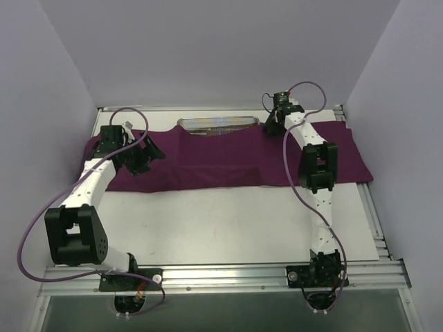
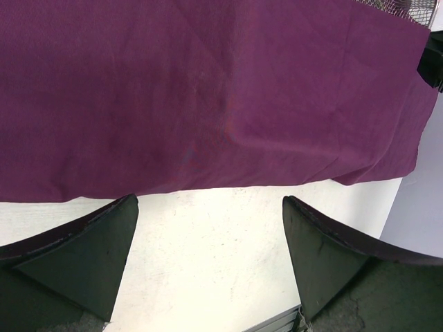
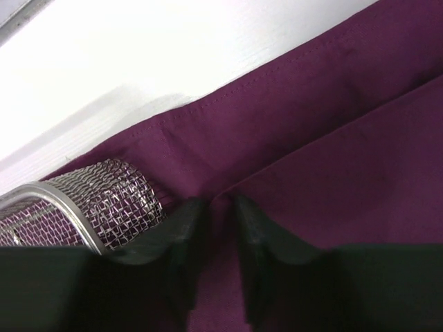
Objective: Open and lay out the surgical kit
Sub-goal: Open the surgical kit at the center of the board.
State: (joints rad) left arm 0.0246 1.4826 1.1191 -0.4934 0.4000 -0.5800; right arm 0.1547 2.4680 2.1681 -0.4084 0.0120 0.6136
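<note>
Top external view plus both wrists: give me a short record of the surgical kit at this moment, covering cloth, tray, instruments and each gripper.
cloth: cloth wrap spread across the far part of the table, lightly creased
tray: wire-mesh tray at the cloth's far edge, near the middle
instruments: none visible
left: left gripper open, empty, at the cloth's near edge toward its left end
right: right gripper fingers nearly together on a fold of the cloth beside the tray's right end
</note>
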